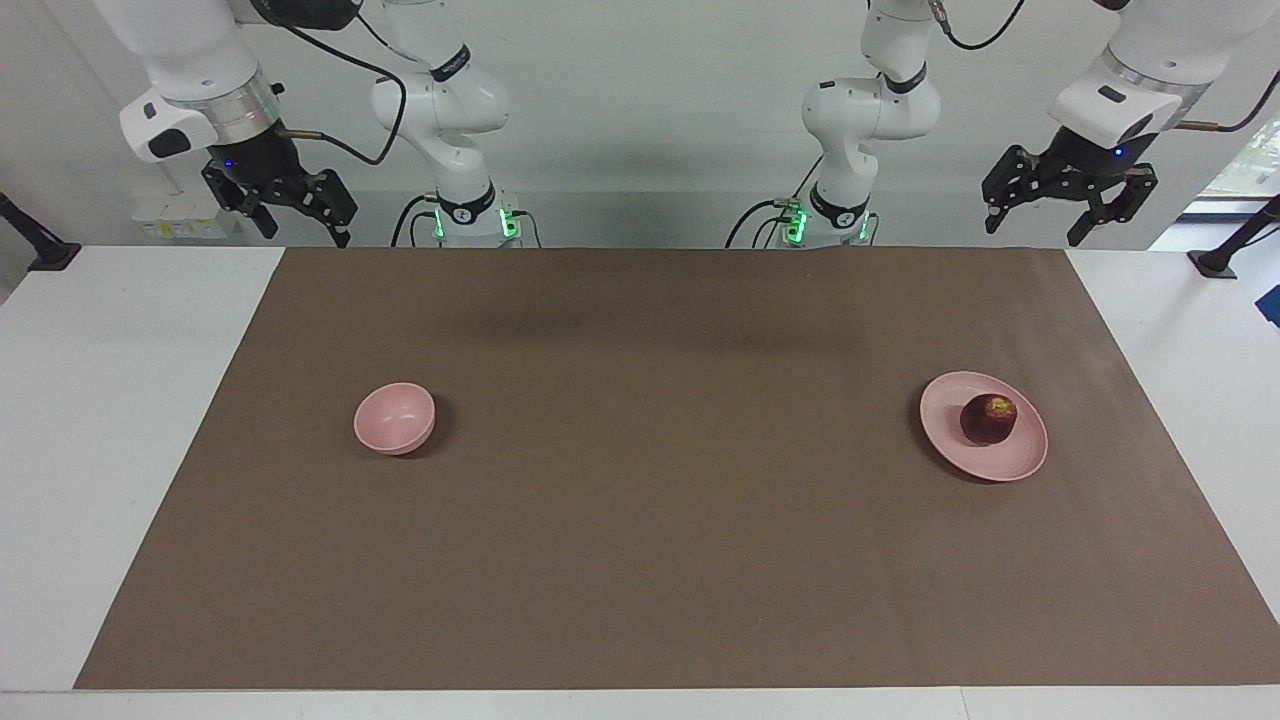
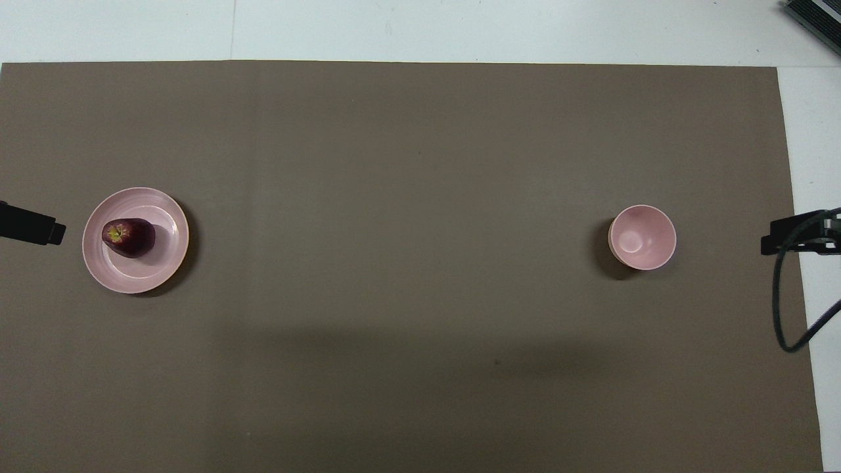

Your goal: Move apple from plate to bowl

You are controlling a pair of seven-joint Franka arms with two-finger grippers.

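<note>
Apple on the plate, bowl empty, both arms up and waiting.

The apple sits on the plate, yellowish top up, toward the left arm's end of the brown mat. The bowl stands upright, well apart from the plate, toward the right arm's end of the mat. The left gripper hangs high with its fingers spread, above the mat's end by the plate. The right gripper hangs the same way at its own end, fingers spread too. Green lights glow at both arm bases.
</note>
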